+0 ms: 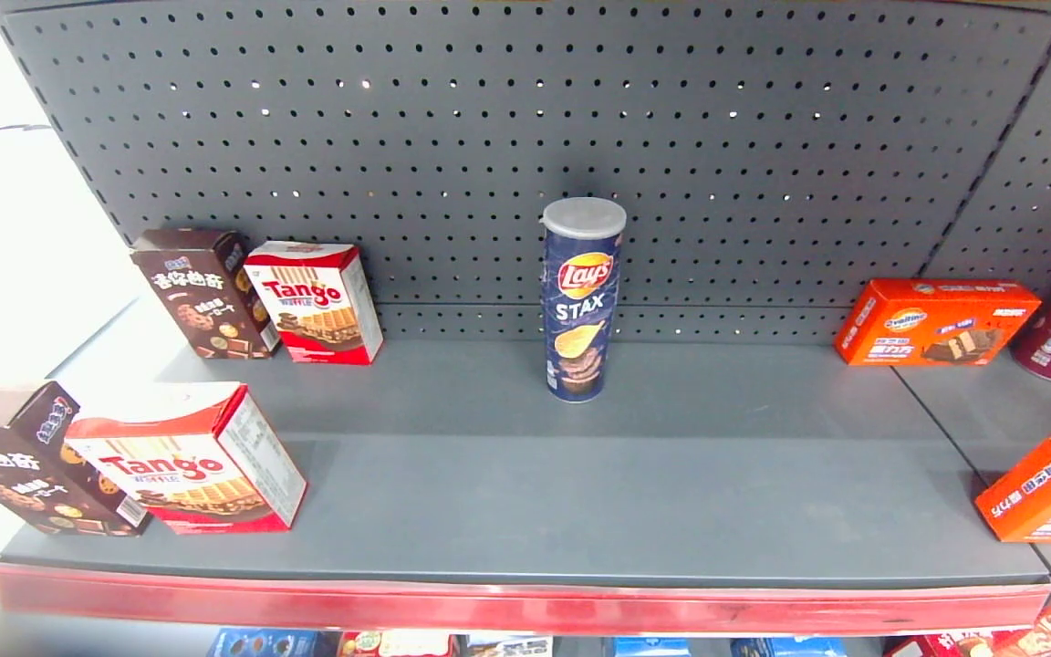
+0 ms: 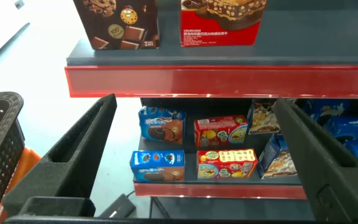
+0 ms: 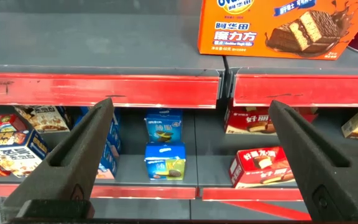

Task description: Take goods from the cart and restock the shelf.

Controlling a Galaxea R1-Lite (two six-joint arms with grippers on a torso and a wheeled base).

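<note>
The shelf (image 1: 671, 493) lies bare across lower centre; a chip can (image 1: 582, 301) blocks mid-frame, snack boxes (image 1: 188, 461) the left, orange boxes (image 1: 936, 321) the right.

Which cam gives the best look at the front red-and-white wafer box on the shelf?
Head view: the front wafer box shows whole, standing at the front of the shelf beside a brown cookie box. The left wrist view catches the lower strip of its front face from below. The right wrist view faces the orange box instead.

A shop: pegboard-backed shelf (image 1: 671, 474) with red front rail (image 1: 525, 607), stocked with snack boxes (image 1: 316, 301) and a crisp tube (image 1: 582, 301).
</note>
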